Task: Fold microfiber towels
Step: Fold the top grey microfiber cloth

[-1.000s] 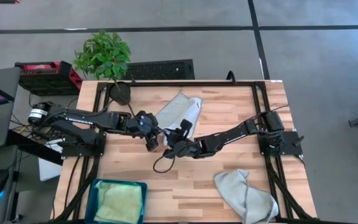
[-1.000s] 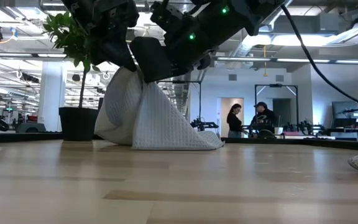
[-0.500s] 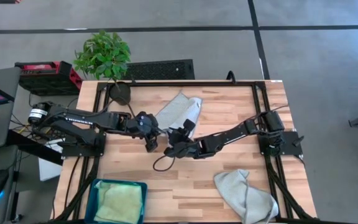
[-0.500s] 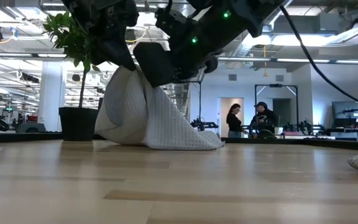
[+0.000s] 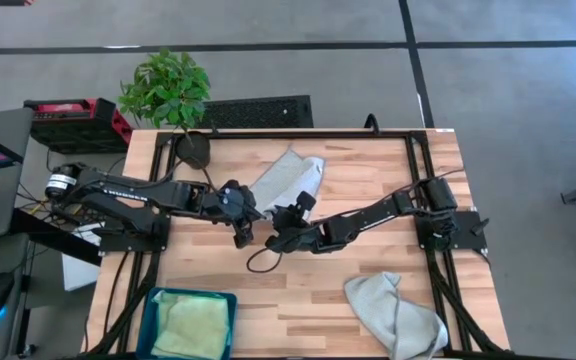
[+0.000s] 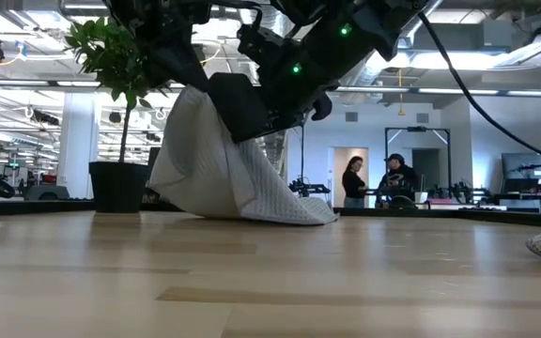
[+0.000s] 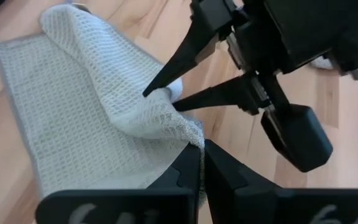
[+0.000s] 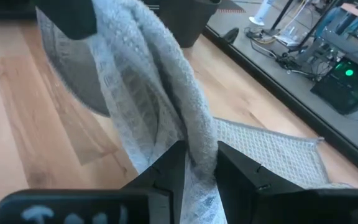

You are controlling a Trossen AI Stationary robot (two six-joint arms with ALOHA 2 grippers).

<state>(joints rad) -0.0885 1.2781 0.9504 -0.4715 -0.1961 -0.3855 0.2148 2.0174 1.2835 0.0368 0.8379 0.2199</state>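
Sitting at the table's left front corner, a teal rectangular plastic bin (image 5: 190, 322) holds a light green square microfiber cloth (image 5: 193, 327), apparently one already put away. Behind it, the left arm reaches level across the wooden table (image 5: 368, 180) toward the middle, wrist turned down. Its left gripper (image 7: 199, 152) has its fingers pressed almost together on one edge of a pale grey waffle-weave microfiber towel (image 5: 288, 180), which lies at the table's back middle, to the right of a potted green plant (image 5: 168, 95).

Facing it, the right arm stretches in high from the right side, sloping down to its gripper, so the two wrists nearly meet. The right gripper (image 8: 194, 165) pinches a bunched fold of the same towel between narrowly parted fingers. In the low view the cloth hangs in a tent from both grips, its far part resting on the wood; lifting two points like this likely serves to spread it for folding.

Another pale grey crumpled cloth (image 5: 396, 310) waits near the right front edge.
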